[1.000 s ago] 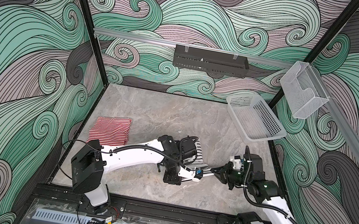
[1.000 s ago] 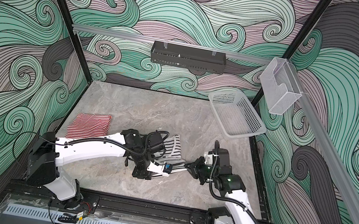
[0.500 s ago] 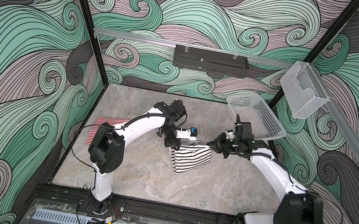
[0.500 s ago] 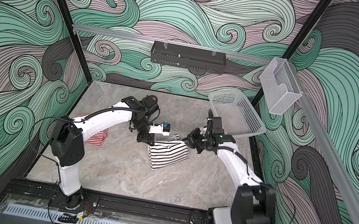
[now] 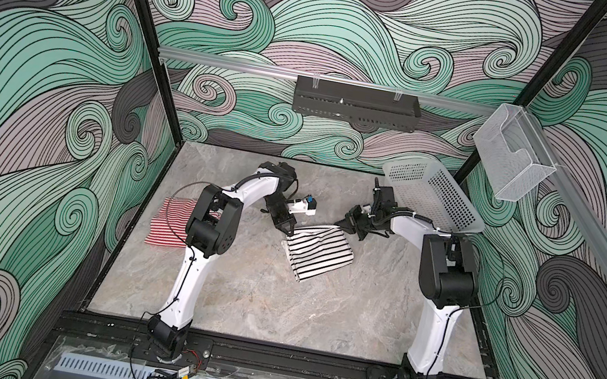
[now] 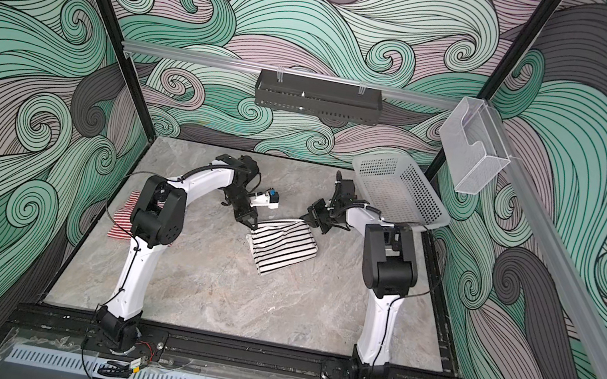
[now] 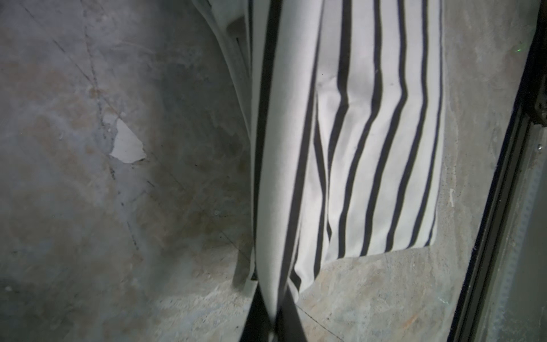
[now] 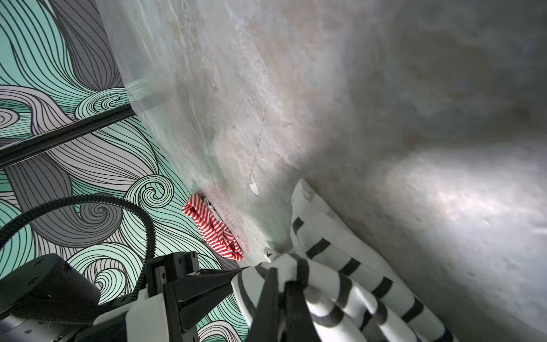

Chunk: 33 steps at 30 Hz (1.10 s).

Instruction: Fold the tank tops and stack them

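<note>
The white tank top with thin black stripes [image 5: 317, 254] [image 6: 281, 247] lies folded mid-table, its far edge raised and stretched between both grippers. My left gripper [image 5: 288, 232] [image 6: 252, 226] is shut on that edge's left corner, with cloth [image 7: 370, 148] running out from the jaws [image 7: 273, 319]. My right gripper [image 5: 341, 227] [image 6: 305, 218] is shut on the right corner, fabric [image 8: 340, 266] bunched round its tips [image 8: 281, 296]. The red-and-white tank top [image 5: 171, 226] [image 6: 124, 218] [image 8: 216, 228] lies folded by the left wall, partly hidden behind the left arm.
A white perforated basket [image 5: 431, 198] [image 6: 398, 190] leans at the back right corner, just behind the right arm. A black rack [image 5: 354, 104] and a clear holder [image 5: 509, 159] hang on the walls. A black frame rail [image 7: 503, 207] borders the marble table.
Both arms swung from the table's front to its far middle, carrying the black-striped top's edge with them. Over the last half second they moved further back.
</note>
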Each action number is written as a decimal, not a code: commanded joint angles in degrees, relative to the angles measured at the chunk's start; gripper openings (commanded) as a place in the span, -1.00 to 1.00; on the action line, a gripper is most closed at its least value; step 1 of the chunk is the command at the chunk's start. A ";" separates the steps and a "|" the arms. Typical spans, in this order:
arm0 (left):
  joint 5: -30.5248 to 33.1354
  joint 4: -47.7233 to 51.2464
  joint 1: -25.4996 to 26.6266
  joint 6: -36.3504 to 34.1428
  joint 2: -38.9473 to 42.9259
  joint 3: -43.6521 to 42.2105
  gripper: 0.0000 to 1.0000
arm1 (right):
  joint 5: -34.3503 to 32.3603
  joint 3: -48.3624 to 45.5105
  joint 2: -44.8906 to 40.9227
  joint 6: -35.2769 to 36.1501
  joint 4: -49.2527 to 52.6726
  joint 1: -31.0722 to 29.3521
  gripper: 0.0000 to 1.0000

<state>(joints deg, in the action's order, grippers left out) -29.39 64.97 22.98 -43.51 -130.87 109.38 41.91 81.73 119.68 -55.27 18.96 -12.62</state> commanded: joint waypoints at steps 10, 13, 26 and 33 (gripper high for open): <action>-7.16 4.99 -0.05 -2.31 4.15 -6.18 -1.00 | 1.24 4.40 3.33 1.96 0.74 -0.45 -0.72; -6.91 4.05 -0.47 -1.86 4.76 -7.82 -1.00 | 2.29 5.23 4.73 2.07 -0.05 -0.63 -0.38; 2.30 -4.67 -2.21 7.42 7.65 -14.62 -0.10 | -5.62 -3.39 -12.33 12.19 6.88 -3.05 0.14; 10.20 -16.73 -2.04 14.31 17.88 -22.41 0.55 | -7.13 -13.53 -19.81 13.47 3.89 -4.92 0.03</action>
<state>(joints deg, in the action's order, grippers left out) -22.68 54.68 21.06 -33.12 -118.21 87.44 37.10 71.48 99.24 -43.59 22.87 -17.04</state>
